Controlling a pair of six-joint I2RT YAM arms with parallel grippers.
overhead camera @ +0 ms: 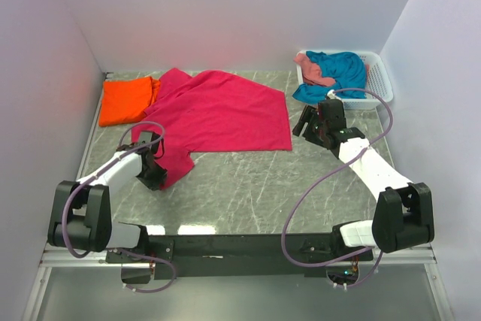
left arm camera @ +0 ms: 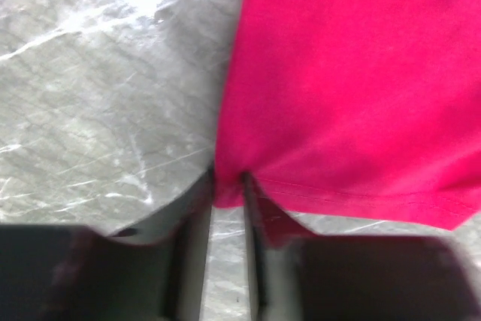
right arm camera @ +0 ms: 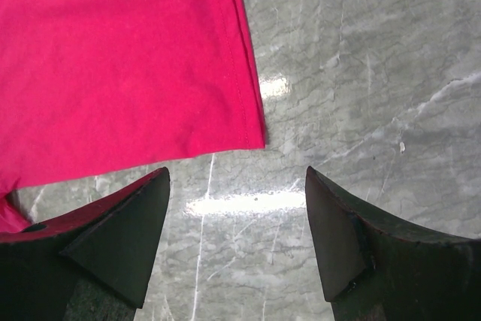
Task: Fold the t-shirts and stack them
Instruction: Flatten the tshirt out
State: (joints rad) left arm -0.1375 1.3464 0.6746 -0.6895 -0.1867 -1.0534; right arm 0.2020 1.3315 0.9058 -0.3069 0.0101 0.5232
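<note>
You have four tees: one magenta tee point(overhead camera: 218, 114) spread mid-table, one orange tee point(overhead camera: 126, 101) far left, and a teal tee point(overhead camera: 338, 73) and a salmon tee point(overhead camera: 314, 71) in the basket point(overhead camera: 379, 80) far right. Your left gripper point(left arm camera: 228, 178) pinches the magenta tee's near-left hem. Your right gripper point(right arm camera: 237, 174) is spread just beside its near-right corner.

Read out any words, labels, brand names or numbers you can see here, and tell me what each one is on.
None can be read in any view. The magenta-pink t-shirt, the orange t-shirt, the teal-blue t-shirt, the white basket and the table show no print, label or number.
</note>
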